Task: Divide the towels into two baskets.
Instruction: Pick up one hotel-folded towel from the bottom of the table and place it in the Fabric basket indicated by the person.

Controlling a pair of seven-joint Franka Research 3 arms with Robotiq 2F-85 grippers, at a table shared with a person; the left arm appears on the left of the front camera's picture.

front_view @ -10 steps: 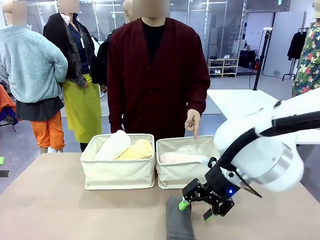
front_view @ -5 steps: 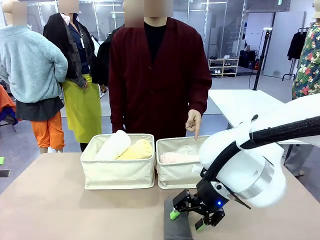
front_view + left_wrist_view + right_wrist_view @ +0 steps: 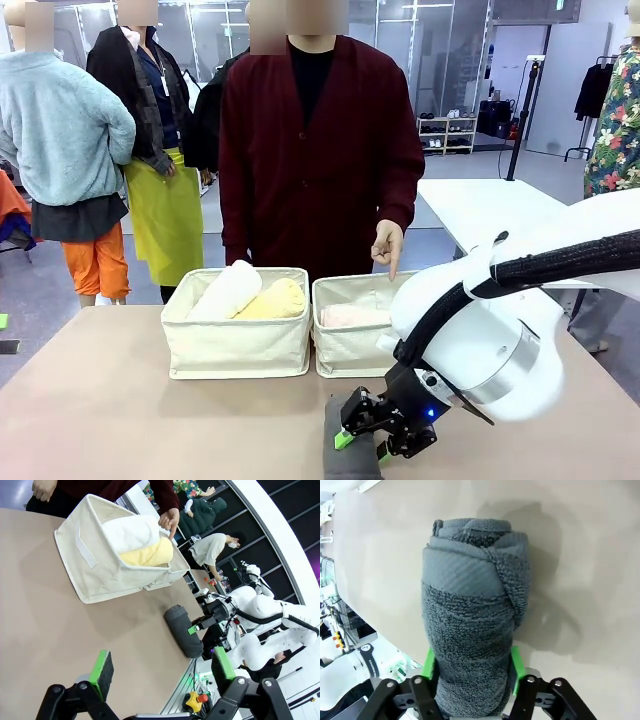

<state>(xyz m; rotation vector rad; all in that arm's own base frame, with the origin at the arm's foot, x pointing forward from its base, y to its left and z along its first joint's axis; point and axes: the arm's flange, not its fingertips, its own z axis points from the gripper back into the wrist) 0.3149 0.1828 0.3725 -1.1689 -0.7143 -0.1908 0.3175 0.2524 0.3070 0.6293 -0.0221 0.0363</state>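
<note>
Right fingers (image 3: 472, 675) pinched on the dark grey towel (image 3: 470, 630), green pads flush on both flanks, roll lying on the desk (image 3: 100, 400) at 6 o'clock of the right basket (image 3: 350, 345). Left fingers (image 3: 162, 672) spread wide, empty, hovering well above bare desk. Step looks like lift and carry: raise straight up so the roll doesn't unwind, clear the rim, drop beside the pink towel (image 3: 350, 316). Right arm bent low, wrist tipped down toward the desk. Person's hand (image 3: 386, 246) points into the right basket; white towel (image 3: 226, 290) and yellow towel (image 3: 272, 298) fill the left basket (image 3: 235, 345).
</note>
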